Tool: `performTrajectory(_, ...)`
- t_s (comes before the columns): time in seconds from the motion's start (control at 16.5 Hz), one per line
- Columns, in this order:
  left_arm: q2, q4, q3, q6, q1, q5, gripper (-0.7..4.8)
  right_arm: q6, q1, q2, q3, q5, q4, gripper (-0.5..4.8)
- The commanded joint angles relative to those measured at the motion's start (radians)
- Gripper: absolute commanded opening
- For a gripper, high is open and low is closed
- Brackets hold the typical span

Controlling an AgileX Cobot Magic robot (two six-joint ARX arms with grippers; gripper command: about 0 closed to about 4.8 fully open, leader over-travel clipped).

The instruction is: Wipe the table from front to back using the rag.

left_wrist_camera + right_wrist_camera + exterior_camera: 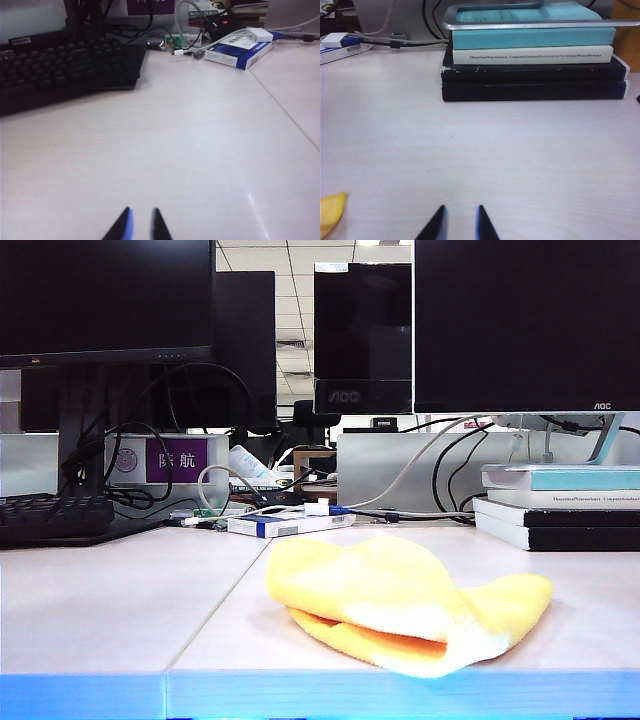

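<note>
The yellow rag [410,605] lies folded and bunched near the table's [100,610] light blue front edge, right of the seam, with its darker, orange inner side showing at the fold. Neither gripper appears in the exterior view. My left gripper [141,220] hovers over bare table [175,150], its dark tips a narrow gap apart with nothing between them. My right gripper [459,216] is likewise open and empty over bare table [495,145], and only a corner of the rag [330,212] shows off to its side, not touching it.
A black keyboard [65,65] and a white-and-blue box [240,50] with cables lie at the back. A stack of books [530,65] under a monitor stand [540,20] sits ahead of the right gripper. Monitors [520,320] line the rear.
</note>
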Motion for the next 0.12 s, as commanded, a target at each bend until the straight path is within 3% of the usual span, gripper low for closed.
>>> performTrajectory(0.06,-0.002,-0.014,-0.002,-0.003,0.0,0.002,0.61,0.004,-0.001,-0.001,-0.007,0.002,0.01,0.83)
performTrajectory(0.12,-0.002,-0.014,-0.002,-0.003,0.0,0.001,0.61,0.004,-0.001,-0.001,-0.007,0.002,0.01,0.83)
